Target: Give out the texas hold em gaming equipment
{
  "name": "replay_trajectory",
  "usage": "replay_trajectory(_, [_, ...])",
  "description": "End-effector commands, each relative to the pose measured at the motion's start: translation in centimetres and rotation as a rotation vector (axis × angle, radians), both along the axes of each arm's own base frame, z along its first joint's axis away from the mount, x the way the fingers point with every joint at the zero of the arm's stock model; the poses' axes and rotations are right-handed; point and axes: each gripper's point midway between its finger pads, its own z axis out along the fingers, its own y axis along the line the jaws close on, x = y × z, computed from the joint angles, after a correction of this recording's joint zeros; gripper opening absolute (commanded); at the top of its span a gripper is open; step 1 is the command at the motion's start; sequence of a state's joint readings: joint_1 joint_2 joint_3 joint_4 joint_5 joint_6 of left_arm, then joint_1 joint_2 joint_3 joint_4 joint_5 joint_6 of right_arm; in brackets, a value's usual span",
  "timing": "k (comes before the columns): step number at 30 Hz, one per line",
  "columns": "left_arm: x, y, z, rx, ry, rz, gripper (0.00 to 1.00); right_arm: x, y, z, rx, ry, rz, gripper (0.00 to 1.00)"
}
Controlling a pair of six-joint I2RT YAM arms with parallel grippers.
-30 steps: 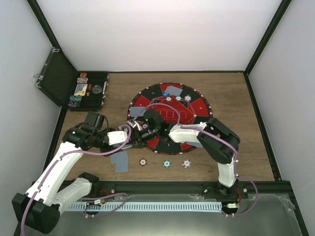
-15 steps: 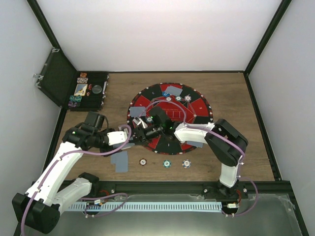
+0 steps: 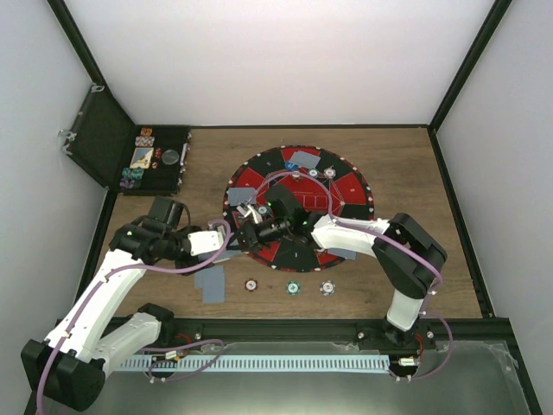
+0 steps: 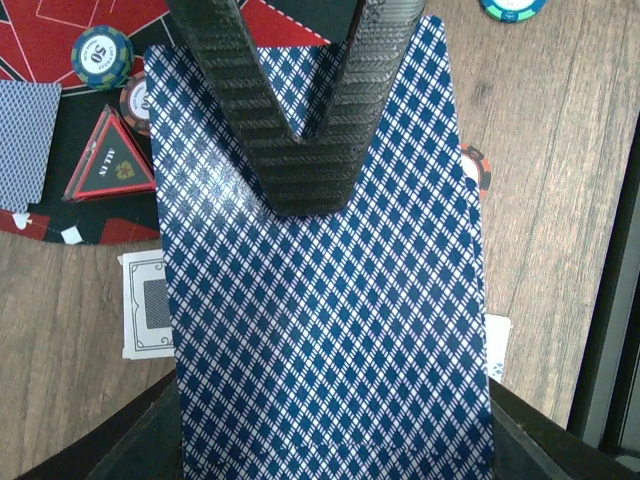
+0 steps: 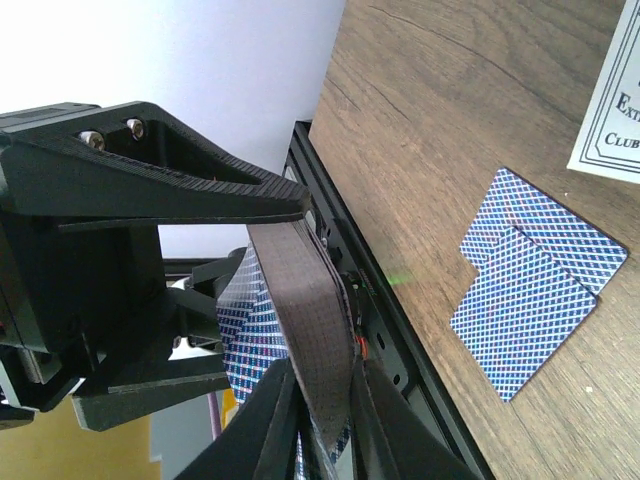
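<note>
My left gripper (image 3: pixel 226 235) hovers over the mat's left edge, shut on a deck of playing cards (image 4: pixel 320 330) with blue diamond backs. The deck fills the left wrist view between that gripper's (image 4: pixel 335 445) own fingers. My right gripper (image 3: pixel 252 226) reaches in from the right. One V-shaped ribbed finger lies on the deck's top end, the other is behind the deck. In the right wrist view the deck's brown edge (image 5: pixel 300 300) runs between my right gripper's (image 5: pixel 320 405) closed fingers, with the left gripper (image 5: pixel 270 290) behind it.
The red-and-black mat (image 3: pixel 259 181) holds cards (image 3: pixel 304 159) and chips (image 3: pixel 313 174). Three chips (image 3: pixel 293 288) and two blue-backed cards (image 3: pixel 210 285) lie on the wood in front. An open black case (image 3: pixel 155 160) sits at the far left. A triangular marker (image 4: pixel 112 165) lies beside the deck.
The right gripper's fingers have closed onto the deck held by the left gripper, and the right arm's elbow has swung out to the right. The left arm has stayed still.
</note>
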State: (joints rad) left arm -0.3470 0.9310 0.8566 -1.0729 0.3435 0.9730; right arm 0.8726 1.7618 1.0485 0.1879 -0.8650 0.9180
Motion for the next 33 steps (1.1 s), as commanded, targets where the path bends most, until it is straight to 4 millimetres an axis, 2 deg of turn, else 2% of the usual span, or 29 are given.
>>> replay_trajectory(1, [0.6,-0.6,1.5,-0.038,-0.055,-0.015,0.04,0.7,-1.5,-0.8,-0.067,-0.006,-0.050,0.12])
replay_trajectory(5, [0.6,-0.6,1.6,-0.040,-0.053,-0.014,0.04,0.9,-2.1,-0.8,-0.082,-0.011,-0.055,0.11])
replay_trajectory(11, [0.6,-0.5,1.5,-0.033,-0.054,-0.013,0.04,1.1,-2.8,-0.4,-0.091,-0.022,-0.064,0.05])
replay_trajectory(17, [0.6,-0.5,1.4,-0.037,-0.051,-0.013,0.04,1.1,-2.9,-0.2,-0.091,-0.027,-0.062,0.01])
replay_trajectory(22, [0.5,-0.4,1.3,-0.028,-0.057,-0.014,0.04,1.8,-3.6,0.3,-0.110,-0.057,-0.080,0.01])
replay_trajectory(27, [0.4,-0.3,1.2,-0.023,-0.059,-0.015,0.04,4.6,-6.4,1.0,-0.153,-0.112,-0.157,0.01])
replay_trajectory(30, [0.4,-0.3,1.2,-0.027,-0.056,-0.014,0.04,8.0,-9.0,0.7,-0.274,-0.208,-0.257,0.01])
replay_trajectory(33, [0.4,-0.4,1.2,-0.030,-0.054,-0.013,0.04,12.1,-11.1,0.5,-0.470,-0.408,-0.356,0.01])
